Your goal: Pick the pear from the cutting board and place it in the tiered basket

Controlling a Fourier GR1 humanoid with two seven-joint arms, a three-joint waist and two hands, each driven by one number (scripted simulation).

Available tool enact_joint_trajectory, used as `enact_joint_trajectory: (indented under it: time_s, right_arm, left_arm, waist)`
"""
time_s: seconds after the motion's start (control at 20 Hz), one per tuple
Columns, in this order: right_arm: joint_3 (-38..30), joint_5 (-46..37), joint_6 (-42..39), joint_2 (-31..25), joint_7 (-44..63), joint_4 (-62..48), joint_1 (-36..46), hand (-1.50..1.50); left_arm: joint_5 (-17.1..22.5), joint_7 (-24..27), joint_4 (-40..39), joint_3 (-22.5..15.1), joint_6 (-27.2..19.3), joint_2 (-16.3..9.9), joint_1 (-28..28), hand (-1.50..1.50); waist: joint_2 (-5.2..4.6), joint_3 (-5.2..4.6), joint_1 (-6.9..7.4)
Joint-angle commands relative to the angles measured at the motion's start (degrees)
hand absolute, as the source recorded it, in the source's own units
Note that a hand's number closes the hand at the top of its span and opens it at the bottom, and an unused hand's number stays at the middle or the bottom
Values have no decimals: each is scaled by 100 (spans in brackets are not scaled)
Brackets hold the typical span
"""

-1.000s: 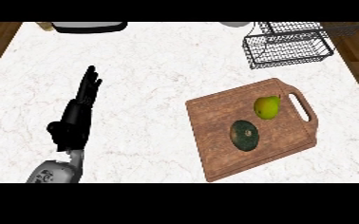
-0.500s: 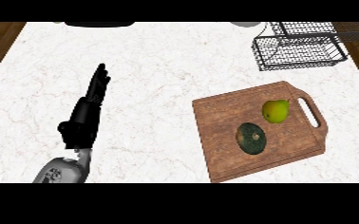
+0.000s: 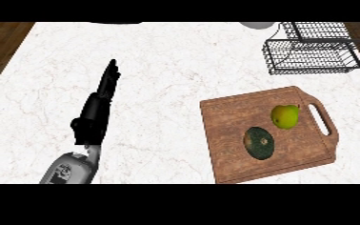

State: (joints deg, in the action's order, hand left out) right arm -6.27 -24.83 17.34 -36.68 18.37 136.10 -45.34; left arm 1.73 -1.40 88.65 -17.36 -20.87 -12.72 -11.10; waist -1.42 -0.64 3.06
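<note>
the pear (image 3: 285, 116) lies on the cutting board (image 3: 232, 124), toward the board's far right part, just beside the handle slot. it is yellow-green, with its narrow end pointing toward the slot. nothing touches it. a dark green round vegetable (image 3: 259, 142) lies near it on the same board, a little closer to the robot and to the left.

the tiered basket (image 3: 309, 52), a black wire rack, stands beyond the board at the counter's far right, apart from the board's far edge.

the left hand (image 3: 95, 109) shows over the white marble counter (image 3: 169, 66), well apart from the board, its fingers straight and pointing away from the robot; it holds nothing and looks to be resting. the right hand is not in view.

judging from this, the task stands at its very start: the pear is not yet picked and no hand is near it. the next move calls for a hand to come in over the board's right part, drop onto the pear without knocking the green vegetable, and close round it. the right hand seems the likelier one, since pear and basket both lie on that side.
</note>
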Motion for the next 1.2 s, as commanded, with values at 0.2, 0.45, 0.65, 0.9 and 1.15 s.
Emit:
enact_joint_trajectory:
  time_s: [0.2,0.45,0.65,0.9,1.15]
  right_arm:
    - [590,-1015,-723,-787,2431,871,709,-150]
    - [1260,-1230,-1055,-1143,3722,706,1597,-150]
    - [1819,-1346,-1352,-1388,4592,507,2539,-150]
    - [2380,-1498,-1754,-1510,5428,320,3492,-150]
    - [3256,-1794,-2234,-1084,5809,-208,4394,-150]
  left_arm:
    - [-39,-42,-146,-2,-29,146,-213,0]
    - [-22,-173,22,-16,76,43,-74,0]
    - [-57,-130,-252,59,-20,180,-222,0]
    - [20,165,-194,216,96,41,49,0]
    - [23,-28,-110,253,153,55,-12,0]
  waist:
    - [8,-3,42]
    - [76,22,35]
    - [79,26,-6]
    - [112,29,-58]
    - [132,47,-139]
